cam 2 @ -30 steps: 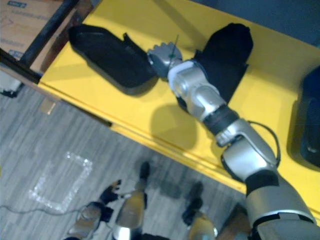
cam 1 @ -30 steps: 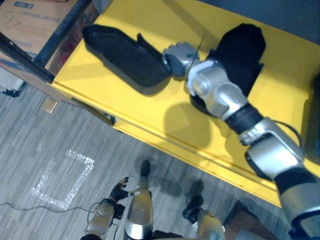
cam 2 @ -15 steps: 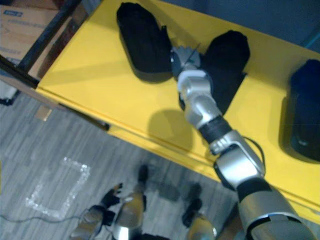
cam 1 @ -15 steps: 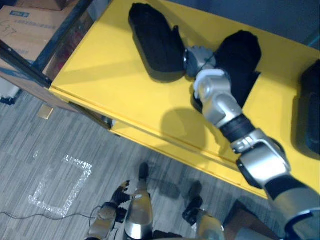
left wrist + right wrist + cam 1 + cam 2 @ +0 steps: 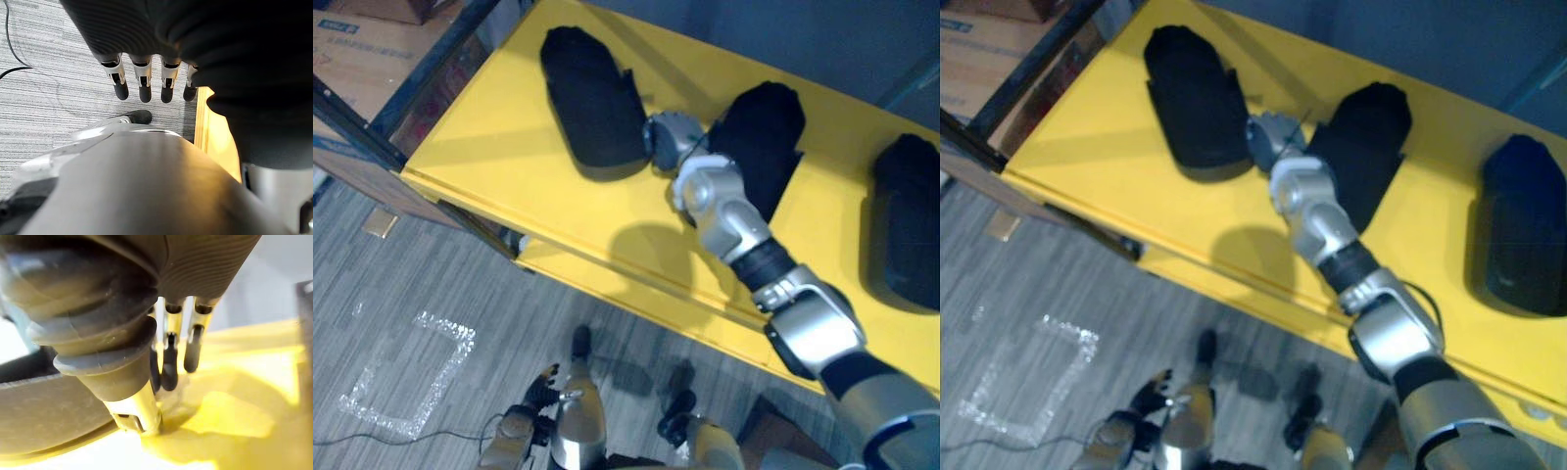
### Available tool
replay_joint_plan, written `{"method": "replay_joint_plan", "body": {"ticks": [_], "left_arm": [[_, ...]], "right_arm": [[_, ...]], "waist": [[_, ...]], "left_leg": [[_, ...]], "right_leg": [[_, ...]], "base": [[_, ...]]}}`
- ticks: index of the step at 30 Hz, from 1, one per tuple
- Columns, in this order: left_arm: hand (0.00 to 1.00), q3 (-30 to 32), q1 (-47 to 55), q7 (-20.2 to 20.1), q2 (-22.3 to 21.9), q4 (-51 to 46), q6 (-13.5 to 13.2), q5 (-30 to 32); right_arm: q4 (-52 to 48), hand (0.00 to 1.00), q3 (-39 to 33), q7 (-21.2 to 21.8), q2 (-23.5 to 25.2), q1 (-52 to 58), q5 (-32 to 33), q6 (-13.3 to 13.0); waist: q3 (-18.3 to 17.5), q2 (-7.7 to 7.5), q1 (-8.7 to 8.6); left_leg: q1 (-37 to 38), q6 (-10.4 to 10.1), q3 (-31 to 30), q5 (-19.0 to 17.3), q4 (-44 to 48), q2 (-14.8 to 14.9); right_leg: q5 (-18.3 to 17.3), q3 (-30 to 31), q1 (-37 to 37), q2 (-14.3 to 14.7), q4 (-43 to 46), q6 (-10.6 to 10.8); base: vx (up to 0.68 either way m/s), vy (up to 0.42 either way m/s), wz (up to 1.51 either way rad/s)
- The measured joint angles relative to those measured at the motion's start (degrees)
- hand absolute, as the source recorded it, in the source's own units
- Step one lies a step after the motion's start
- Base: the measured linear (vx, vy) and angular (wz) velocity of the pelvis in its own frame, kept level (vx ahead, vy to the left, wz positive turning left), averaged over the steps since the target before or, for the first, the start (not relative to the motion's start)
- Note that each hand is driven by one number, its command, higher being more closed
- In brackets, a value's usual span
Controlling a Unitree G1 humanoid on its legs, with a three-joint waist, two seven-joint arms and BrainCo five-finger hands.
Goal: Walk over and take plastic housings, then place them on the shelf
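A: Where are the housings lying?
B: Three matte black, rounded plastic shells are lying on the smooth yellow shelf (image 5: 489, 137): the left housing (image 5: 592, 98), middle housing (image 5: 759, 132) and right housing (image 5: 906, 220). The right hand (image 5: 668, 137) is sitting between the first two.

A: Is it gripping anything?
B: No. The right wrist view is showing its fingers (image 5: 170, 360) straight, holding nothing. The left hand (image 5: 143, 78) is hanging open over the striped grey floor (image 5: 411, 294).

Left housing (image 5: 592, 98) — straighter, farther back
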Motion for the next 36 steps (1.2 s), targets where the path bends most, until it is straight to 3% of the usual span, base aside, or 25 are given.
{"method": "replay_joint_plan", "body": {"ticks": [4,8,11,15,18,20,25,32,35,36], "left_arm": [[0.00,0.00,0.02,-0.01,0.17,0.58,-1.10,0.16],[0.00,0.00,0.35,-0.18,0.23,0.63,-1.83,0.37],[0.00,-0.01,0.39,-0.23,0.32,0.78,-1.83,0.35],[0.00,0.00,0.37,-0.18,0.32,1.39,-1.97,0.30],[0.00,0.03,0.34,-0.05,0.33,1.74,-2.28,0.29],[0.00,0.15,0.32,0.08,0.30,2.40,-3.18,0.28],[0.00,1.14,0.36,0.21,0.27,3.17,-3.63,0.15],[0.00,1.15,0.35,0.44,0.47,4.37,-3.92,-0.27],[0.00,1.15,0.35,0.44,0.51,4.63,-4.22,-0.31],[0.00,1.15,0.33,0.44,0.51,4.77,-4.26,-0.32]], "right_arm": [[-0.30,0.00,0.67,-0.51,0.53,0.87,7.78,-1.86],[-2.34,0.00,0.64,-0.38,1.17,3.56,16.81,-1.90],[-2.51,0.00,-0.07,-0.81,2.10,4.35,16.69,-1.80],[-2.50,0.00,-0.62,-2.19,2.93,6.02,14.88,-2.33],[-2.44,0.00,-1.49,-5.20,3.14,7.58,10.82,-6.21],[-2.50,0.00,-1.70,-8.58,3.13,8.23,6.44,-9.47],[-8.34,0.00,-3.73,-18.15,3.07,8.25,-4.36,-12.02],[-13.44,0.00,-5.59,-24.42,2.23,8.25,-5.86,-13.92],[-14.48,0.00,-5.59,-25.71,1.74,8.25,-7.63,-17.06],[-15.17,0.00,-5.54,-25.28,1.55,8.25,-7.84,-19.28]], "waist": [[-0.09,-0.15,-0.14],[-0.53,-0.89,-0.24],[-0.60,-1.00,-0.38],[-0.82,-1.09,-0.45],[-0.83,-1.13,-0.48],[-0.85,-1.16,-0.56],[-1.19,-1.74,-0.57],[-1.55,-2.34,-1.71],[-1.55,-2.34,-1.84],[-1.55,-2.34,-1.84]], "left_leg": [[0.10,0.02,-0.01,-0.02,0.00,0.02],[0.16,-0.04,0.02,0.00,0.01,-0.05],[0.40,-0.07,0.10,0.02,0.02,-0.07],[1.05,-0.08,0.14,-0.03,0.01,-0.07],[1.03,-0.06,0.17,-0.04,0.00,-0.06],[1.03,-0.07,0.33,-0.03,0.00,-0.05],[1.03,-0.07,1.42,-0.04,0.00,0.15],[1.08,-0.06,1.59,-0.03,0.00,0.18],[1.10,-0.06,1.65,-0.03,0.01,0.22],[1.09,-0.06,1.66,-0.04,0.01,0.24]], "right_leg": [[0.26,-0.04,0.48,0.23,-0.87,0.06],[0.38,-0.07,0.72,0.26,-1.32,0.12],[0.42,-0.04,0.96,0.27,-1.41,0.14],[0.42,-0.05,1.70,0.33,-1.65,0.14],[0.53,0.01,1.69,0.34,-1.71,0.17],[0.80,0.18,1.67,0.41,-1.99,0.20],[2.10,1.17,1.58,0.86,-3.69,0.16],[2.32,1.40,1.52,0.90,-3.83,0.18],[2.32,1.49,1.45,0.94,-3.83,0.18],[2.32,1.51,1.43,0.96,-3.84,0.18]], "base": [[0.00,0.000,0.00],[0.00,0.000,0.00],[0.00,0.000,0.00],[0.00,0.000,0.00],[0.00,0.000,0.00],[-0.02,-0.011,-0.04],[-0.01,-0.010,-0.10],[0.00,-0.003,-0.02],[0.00,0.000,0.00],[0.00,0.000,0.00]]}}
